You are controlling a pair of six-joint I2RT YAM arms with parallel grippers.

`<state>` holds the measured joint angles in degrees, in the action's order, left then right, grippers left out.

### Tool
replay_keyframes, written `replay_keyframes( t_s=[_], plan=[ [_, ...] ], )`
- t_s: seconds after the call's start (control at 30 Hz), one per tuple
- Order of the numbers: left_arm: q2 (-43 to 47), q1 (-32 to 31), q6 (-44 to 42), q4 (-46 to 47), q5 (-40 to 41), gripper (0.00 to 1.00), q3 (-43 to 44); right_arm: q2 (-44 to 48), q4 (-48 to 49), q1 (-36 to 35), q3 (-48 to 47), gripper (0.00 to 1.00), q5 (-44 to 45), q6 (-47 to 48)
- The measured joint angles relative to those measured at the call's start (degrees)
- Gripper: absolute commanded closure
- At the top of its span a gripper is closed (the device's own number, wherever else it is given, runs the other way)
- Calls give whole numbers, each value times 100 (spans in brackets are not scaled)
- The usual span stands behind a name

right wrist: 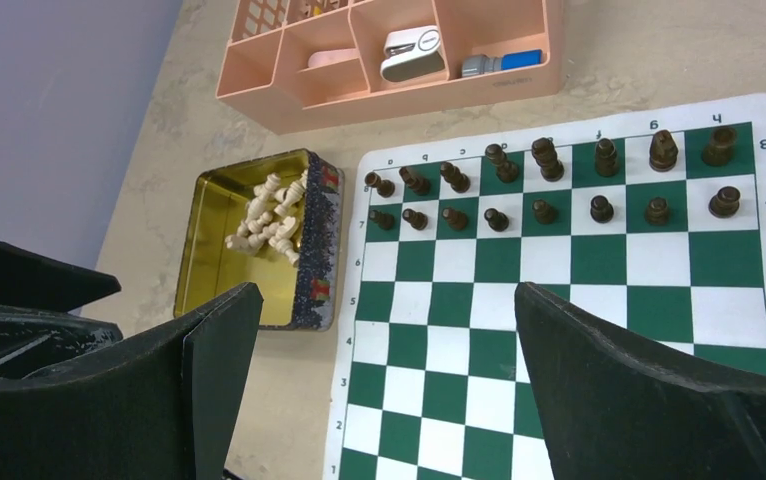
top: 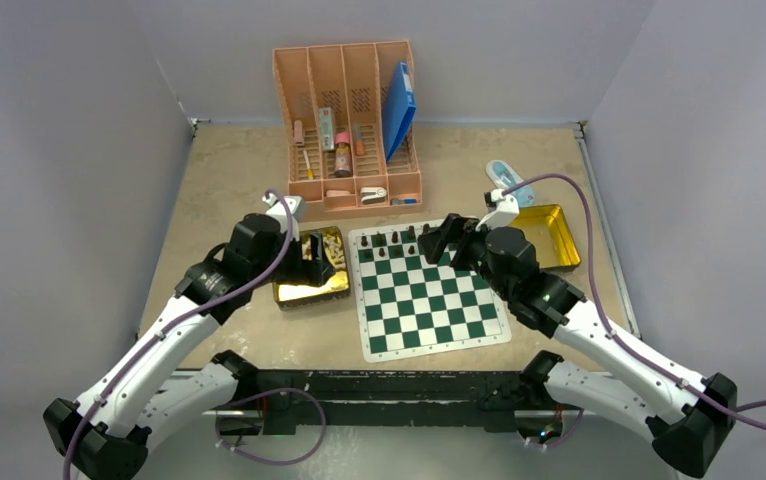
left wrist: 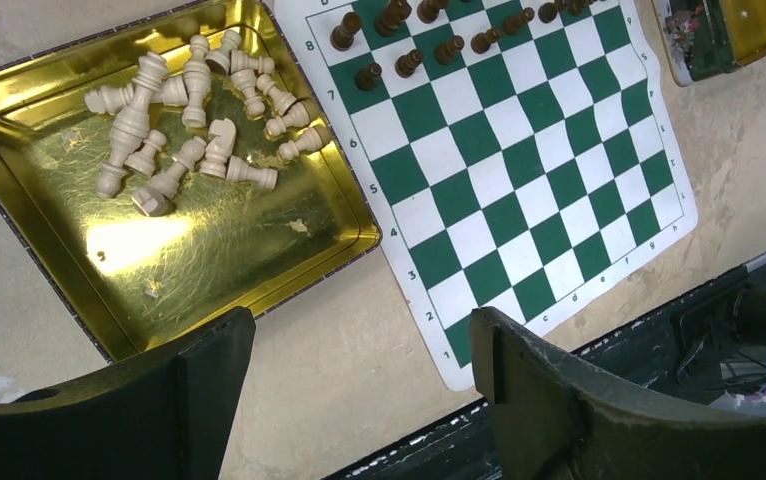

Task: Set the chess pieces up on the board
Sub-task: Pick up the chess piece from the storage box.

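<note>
Top external: left hand (top: 302, 248) wide over the gold tin (top: 311, 294), right hand (top: 441, 238) wide over the board (top: 429, 310)

Soft even light; glare on gold tin (left wrist: 209, 235)

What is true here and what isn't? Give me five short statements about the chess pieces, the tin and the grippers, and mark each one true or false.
1. The dark pieces fill rows 7 and 8 of the board. True.
2. The pale pieces stand on rows 1 and 2. False: they lie jumbled in the gold tin to the left of the board, and those rows are bare.
3. The left gripper is shut on a pale piece. False: it is open and holds nothing.
4. The right gripper is open and holds nothing. True.
5. The pink organiser sits beyond the board's far edge. True.
</note>
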<state>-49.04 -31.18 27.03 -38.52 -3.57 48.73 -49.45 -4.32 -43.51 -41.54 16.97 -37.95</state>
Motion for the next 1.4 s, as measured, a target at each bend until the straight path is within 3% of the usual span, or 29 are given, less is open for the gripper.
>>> replay_keyframes(
  t_s=[0.33,0.87,1.23,1.4],
  plan=[
    [-181,-4,35,-109,363,23,354,188,-4,0,0,1,-44,74],
    [-2011,63,459,-444,1298,50,1176,839,55,0,79,1,-376,400],
    [-2546,1261,669,-249,1226,58,863,1069,31,0,258,1,-588,417],
    [-2730,1443,686,-166,1099,60,815,1123,33,0,258,1,-603,461]
  ],
)
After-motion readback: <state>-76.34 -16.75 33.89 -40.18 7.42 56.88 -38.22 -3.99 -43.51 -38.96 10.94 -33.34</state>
